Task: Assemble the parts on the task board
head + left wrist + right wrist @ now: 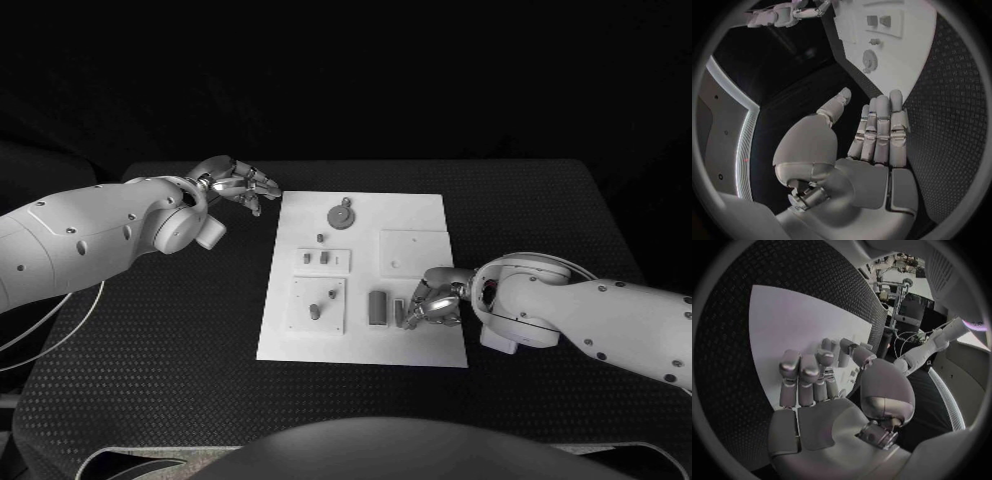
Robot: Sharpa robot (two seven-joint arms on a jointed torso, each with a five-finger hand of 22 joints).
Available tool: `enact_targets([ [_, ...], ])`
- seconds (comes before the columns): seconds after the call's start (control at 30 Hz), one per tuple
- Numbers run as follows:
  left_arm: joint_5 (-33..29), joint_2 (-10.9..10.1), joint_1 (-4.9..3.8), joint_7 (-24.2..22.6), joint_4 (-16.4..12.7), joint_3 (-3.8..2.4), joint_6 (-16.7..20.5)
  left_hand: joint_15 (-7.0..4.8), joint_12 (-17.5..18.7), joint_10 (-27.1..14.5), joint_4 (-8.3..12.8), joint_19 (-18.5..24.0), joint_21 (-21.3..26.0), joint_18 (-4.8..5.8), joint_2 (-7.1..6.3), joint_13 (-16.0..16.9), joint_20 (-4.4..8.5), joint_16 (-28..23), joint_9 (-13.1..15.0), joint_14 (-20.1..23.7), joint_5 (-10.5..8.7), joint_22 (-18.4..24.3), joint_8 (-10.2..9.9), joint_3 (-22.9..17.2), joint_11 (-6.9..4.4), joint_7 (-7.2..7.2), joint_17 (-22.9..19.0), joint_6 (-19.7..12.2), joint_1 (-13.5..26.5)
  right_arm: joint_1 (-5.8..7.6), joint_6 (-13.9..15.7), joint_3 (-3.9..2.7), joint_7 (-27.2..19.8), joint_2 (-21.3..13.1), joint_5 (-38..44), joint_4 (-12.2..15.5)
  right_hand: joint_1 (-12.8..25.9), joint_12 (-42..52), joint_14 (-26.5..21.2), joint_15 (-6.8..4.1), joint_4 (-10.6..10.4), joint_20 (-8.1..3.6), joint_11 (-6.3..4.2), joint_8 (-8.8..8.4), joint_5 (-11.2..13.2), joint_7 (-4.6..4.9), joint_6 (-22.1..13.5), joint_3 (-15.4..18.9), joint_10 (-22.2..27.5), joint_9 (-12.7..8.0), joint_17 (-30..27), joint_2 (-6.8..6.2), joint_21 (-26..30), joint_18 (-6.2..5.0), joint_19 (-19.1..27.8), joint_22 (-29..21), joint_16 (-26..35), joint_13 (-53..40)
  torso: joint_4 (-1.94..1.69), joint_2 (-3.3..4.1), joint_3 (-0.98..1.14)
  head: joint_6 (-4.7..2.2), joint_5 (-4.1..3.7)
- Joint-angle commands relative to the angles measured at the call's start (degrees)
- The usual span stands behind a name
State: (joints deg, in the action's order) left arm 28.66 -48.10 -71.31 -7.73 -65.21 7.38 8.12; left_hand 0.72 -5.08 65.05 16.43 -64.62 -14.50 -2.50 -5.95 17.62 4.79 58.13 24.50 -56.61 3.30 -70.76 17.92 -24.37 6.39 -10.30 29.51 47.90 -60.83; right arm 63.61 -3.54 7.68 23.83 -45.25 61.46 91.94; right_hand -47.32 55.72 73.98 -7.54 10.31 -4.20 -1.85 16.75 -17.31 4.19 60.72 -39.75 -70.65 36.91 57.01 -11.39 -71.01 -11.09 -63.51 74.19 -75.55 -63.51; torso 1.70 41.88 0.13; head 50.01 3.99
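The flat white rectangular task board (411, 350) lies in the middle of the black table (577, 220), with small grey parts (378, 308) on it. The left hand (231, 182) hovers beside the board's far corner, fingers spread, holding nothing. The right hand (436, 300) hovers over the board's near right part; whether it grips a part, I cannot tell.

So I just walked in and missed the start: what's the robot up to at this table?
It is working on a white task board on the black table. The right hand is down over the board's near right part, fingers curled by two small upright parts; whether it grips one cannot be told. The left hand hovers off the board's far left corner, fingers apart, holding nothing. A round part lies at the far end, and more small parts sit in the left-side plates.
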Motion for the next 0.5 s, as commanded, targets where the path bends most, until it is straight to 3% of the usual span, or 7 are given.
enact_targets([
  [0.03, 0.07, 0.11, -0.05, -0.25, -0.05, -0.03, -0.60, -0.37, 0.03, 0.38, -0.03, -0.09, 0.23, -1.68, 0.11, 0.10, 0.51, -0.05, -0.07, 0.09, -0.35, -0.08, 0.16, -0.24, 0.13, -0.40, 0.08, 0.00, 0.41, -0.08, -2.46, 0.02, -0.96, 0.35, 1.58, -0.07, -0.73, 0.34, -0.06, -0.26, 0.35, -0.50, -0.22, 0.31, 0.33, 0.05, 0.46, 0.02, -0.16, 0.11, 0.03, 0.04, -0.07, -3.91, -0.05, 0.01, 0.27, 0.06, -0.03, 0.01, -0.05, -0.01, -0.07],
  [0.23, 0.07, 0.27, -0.05, -0.27, -0.12, -0.03, -0.66, -0.37, 0.03, 0.37, -0.03, -0.09, 0.24, -1.68, 0.12, 0.11, 0.51, -0.05, -0.07, 0.09, -0.35, -0.09, 0.17, -0.24, 0.13, -0.40, 0.08, 0.01, 0.41, -0.34, -2.32, 0.21, -0.55, 0.89, 2.07, -0.95, -0.85, 0.37, 0.03, -0.29, 0.36, -0.48, -0.29, 0.42, 0.31, -0.02, 0.65, 0.08, -0.28, 0.19, 0.03, 0.43, -0.10, -3.91, -0.10, 0.01, 0.23, 0.09, -0.03, -0.01, -0.15, -0.01, -0.13],
  [0.5, 0.07, 0.22, -0.05, -0.23, -0.11, -0.03, -0.66, -0.37, 0.03, 0.37, -0.05, -0.09, 0.26, -1.67, 0.12, 0.12, 0.50, -0.06, -0.07, 0.09, -0.36, -0.10, 0.18, -0.22, 0.14, -0.39, 0.09, 0.02, 0.46, -0.43, -1.94, 0.23, -0.36, 1.23, 1.87, -1.42, -0.78, 0.37, 0.12, -0.34, 0.40, -0.43, -0.37, 0.57, 0.32, -0.10, 0.90, 0.32, -0.40, 0.30, 0.03, 1.15, -0.14, -3.91, -0.14, 0.03, 0.21, 0.15, -0.08, 0.04, -0.09, -0.01, -0.06],
])
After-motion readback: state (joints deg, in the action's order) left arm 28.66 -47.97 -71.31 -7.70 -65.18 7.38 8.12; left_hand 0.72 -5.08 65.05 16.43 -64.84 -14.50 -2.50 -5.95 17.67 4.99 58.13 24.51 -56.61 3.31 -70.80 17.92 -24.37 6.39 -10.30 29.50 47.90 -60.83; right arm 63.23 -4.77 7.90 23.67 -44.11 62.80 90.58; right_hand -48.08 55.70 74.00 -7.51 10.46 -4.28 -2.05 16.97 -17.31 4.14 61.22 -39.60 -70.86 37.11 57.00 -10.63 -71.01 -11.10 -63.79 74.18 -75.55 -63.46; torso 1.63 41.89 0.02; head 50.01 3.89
